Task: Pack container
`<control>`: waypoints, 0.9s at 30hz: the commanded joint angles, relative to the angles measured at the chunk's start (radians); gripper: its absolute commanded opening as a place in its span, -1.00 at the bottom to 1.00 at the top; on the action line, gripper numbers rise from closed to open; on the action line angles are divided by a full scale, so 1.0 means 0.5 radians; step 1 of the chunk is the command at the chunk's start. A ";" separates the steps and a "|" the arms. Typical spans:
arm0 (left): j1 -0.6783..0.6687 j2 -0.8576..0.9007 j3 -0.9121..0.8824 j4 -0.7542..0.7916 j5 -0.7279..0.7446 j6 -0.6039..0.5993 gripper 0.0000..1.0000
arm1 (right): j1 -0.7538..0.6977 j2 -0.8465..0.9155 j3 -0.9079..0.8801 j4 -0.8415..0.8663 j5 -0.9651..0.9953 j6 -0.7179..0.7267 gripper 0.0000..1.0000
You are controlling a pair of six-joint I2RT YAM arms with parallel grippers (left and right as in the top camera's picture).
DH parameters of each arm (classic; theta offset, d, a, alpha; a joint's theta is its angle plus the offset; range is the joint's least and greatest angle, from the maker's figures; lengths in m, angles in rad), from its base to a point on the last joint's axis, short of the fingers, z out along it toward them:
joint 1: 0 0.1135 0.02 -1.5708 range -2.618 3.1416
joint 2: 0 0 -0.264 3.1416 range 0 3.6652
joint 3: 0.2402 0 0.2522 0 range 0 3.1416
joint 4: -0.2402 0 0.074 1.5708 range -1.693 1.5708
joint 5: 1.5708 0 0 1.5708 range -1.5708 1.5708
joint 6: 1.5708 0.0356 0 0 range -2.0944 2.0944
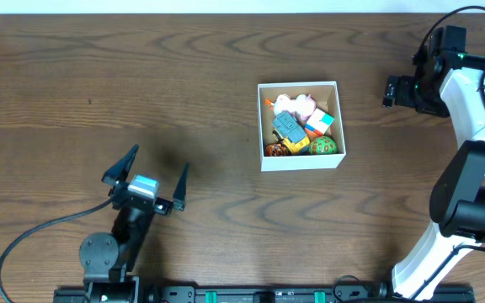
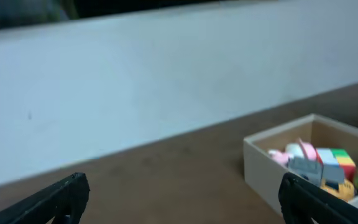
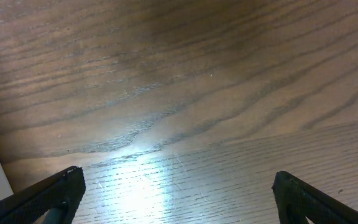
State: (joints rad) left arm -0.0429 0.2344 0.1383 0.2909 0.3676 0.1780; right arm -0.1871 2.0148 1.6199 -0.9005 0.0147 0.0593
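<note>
Both your left gripper (image 1: pixel 159 164) and right gripper (image 3: pixel 178 183) hang wide apart, empty, away from the square white cardboard container (image 1: pixel 301 162) holding small colourful toys (image 1: pixel 297 128).

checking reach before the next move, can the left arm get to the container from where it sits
Probably yes. The left gripper is open and empty, and only bare table lies between it and the container, whose open top already holds toys.

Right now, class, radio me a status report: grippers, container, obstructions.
Left gripper open, empty. Right gripper open, empty, right of container. Container holds a pile of toys. Nothing blocking it.
</note>
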 commanded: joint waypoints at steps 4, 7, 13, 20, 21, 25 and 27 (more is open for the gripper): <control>0.037 -0.198 -0.011 0.048 0.019 0.019 0.96 | -0.018 -0.001 -0.009 -0.001 -0.008 -0.018 0.99; 0.056 -0.301 -0.011 0.066 0.020 0.018 0.96 | -0.018 -0.001 -0.009 -0.002 -0.008 -0.017 0.99; 0.067 -0.468 -0.011 0.066 0.019 0.026 0.96 | -0.018 -0.001 -0.009 -0.001 -0.008 -0.018 0.98; 0.067 -0.466 -0.028 0.057 0.018 0.144 0.96 | -0.018 -0.001 -0.009 -0.001 -0.008 -0.018 0.99; 0.067 -0.466 -0.041 0.046 0.014 0.182 0.96 | -0.018 -0.001 -0.009 -0.001 -0.008 -0.018 0.99; 0.067 -0.466 -0.140 -0.027 0.012 0.235 0.96 | -0.018 -0.001 -0.009 -0.001 -0.008 -0.018 0.98; 0.067 -0.466 -0.203 -0.024 0.012 0.235 0.96 | -0.018 -0.001 -0.009 -0.001 -0.008 -0.018 0.99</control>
State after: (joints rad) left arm -0.0147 0.0101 0.0738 0.2790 0.3676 0.2630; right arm -0.1871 2.0148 1.6199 -0.9005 0.0143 0.0597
